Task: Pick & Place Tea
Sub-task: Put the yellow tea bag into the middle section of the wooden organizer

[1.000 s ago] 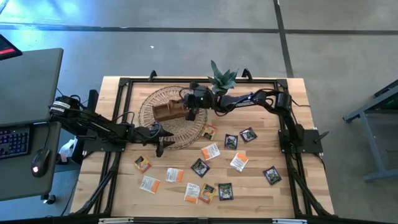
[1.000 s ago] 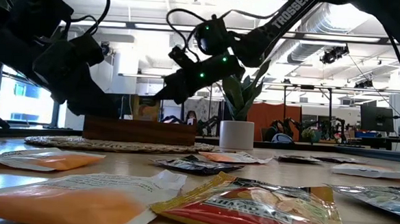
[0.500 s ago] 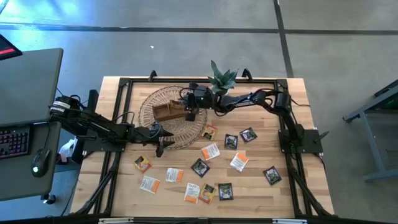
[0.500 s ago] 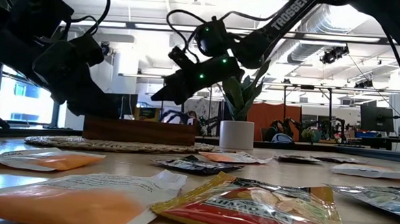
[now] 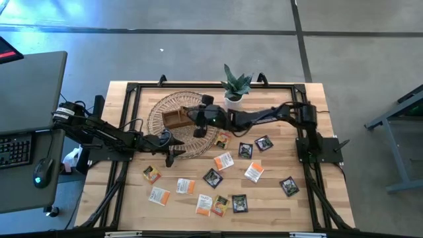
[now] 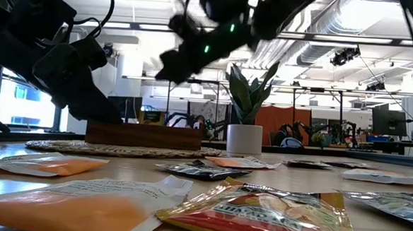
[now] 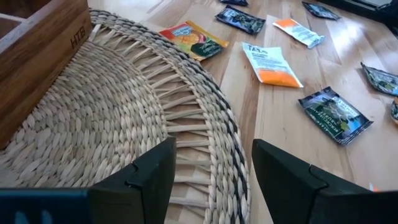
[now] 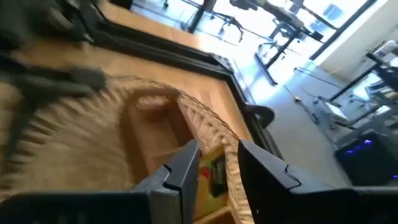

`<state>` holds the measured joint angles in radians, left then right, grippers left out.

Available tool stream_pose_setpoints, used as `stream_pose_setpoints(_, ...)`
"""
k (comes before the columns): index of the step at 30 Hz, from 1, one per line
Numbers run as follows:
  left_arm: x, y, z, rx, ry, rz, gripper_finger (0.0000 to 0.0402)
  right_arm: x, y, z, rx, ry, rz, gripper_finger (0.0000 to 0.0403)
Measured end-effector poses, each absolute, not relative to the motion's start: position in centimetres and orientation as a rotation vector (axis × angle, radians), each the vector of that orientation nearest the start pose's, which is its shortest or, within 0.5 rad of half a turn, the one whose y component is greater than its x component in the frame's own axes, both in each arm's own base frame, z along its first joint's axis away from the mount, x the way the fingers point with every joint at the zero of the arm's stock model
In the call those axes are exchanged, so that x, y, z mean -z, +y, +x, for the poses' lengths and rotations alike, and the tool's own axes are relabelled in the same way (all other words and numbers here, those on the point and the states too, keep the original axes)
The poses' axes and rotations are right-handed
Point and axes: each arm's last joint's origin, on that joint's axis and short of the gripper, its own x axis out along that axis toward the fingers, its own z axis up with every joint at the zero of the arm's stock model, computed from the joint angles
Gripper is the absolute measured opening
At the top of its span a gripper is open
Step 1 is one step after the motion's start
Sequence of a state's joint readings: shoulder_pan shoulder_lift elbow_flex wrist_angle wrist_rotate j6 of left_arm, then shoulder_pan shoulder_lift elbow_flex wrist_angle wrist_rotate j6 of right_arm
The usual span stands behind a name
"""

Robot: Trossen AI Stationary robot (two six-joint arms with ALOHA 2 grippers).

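Peering past the spread, empty right tool (image 8: 214, 168), its wrist view reveals a sachet (image 8: 216, 174) in the tray (image 8: 149, 134).

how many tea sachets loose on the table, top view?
13 sachets. One at the mat's edge, two dark right of it, three mid-table, one far right, six along the front. The right arm may hide more.

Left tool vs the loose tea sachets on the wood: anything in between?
Only the woven mat's rim. In the left wrist view the left tool hangs over it, with bare wood between the rim and the nearest sachets.
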<state>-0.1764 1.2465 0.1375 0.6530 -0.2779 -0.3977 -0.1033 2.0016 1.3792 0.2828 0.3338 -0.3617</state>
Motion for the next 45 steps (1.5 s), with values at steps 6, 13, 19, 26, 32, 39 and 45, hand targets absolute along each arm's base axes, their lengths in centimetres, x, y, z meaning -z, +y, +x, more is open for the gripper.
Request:
stream_pose_setpoints(6,-11.9,-2.5,18.3,-0.186,0.416,-0.288,0.0209,-24.1,-1.5,43.4,0.225,0.481,-0.313,0.0108)
stream_pose_setpoints(13,-11.9,-2.5,18.3,-0.186,0.417,-0.288,0.0209,-22.8,1.8,42.5,0.133,0.635,-0.247,0.0108)
stream_pose_setpoints(19,-11.9,-2.5,18.3,-0.186,0.417,-0.288,0.0209,-22.1,3.5,41.8,0.21,0.712,-0.268,0.0108)
stream_pose_setpoints(26,-11.9,-2.5,18.3,-0.186,0.417,-0.288,0.0209,-21.6,5.2,41.2,0.15,0.774,-0.26,0.0108)
stream_pose_setpoints(32,-11.9,-2.5,18.3,-0.186,0.417,-0.288,0.0209,-21.3,5.6,40.8,0.15,0.815,-0.274,0.0108)
stream_pose_setpoints(39,-11.9,-2.5,18.3,-0.187,0.414,-0.288,0.0209,-19.7,3.3,39.3,0.224,1.012,-0.128,0.0108)
stream_pose_setpoints(45,-11.9,-2.6,18.3,-0.158,0.422,-0.309,0.0209,-18.3,-0.3,39.2,0.24,1.005,-0.038,0.0104)
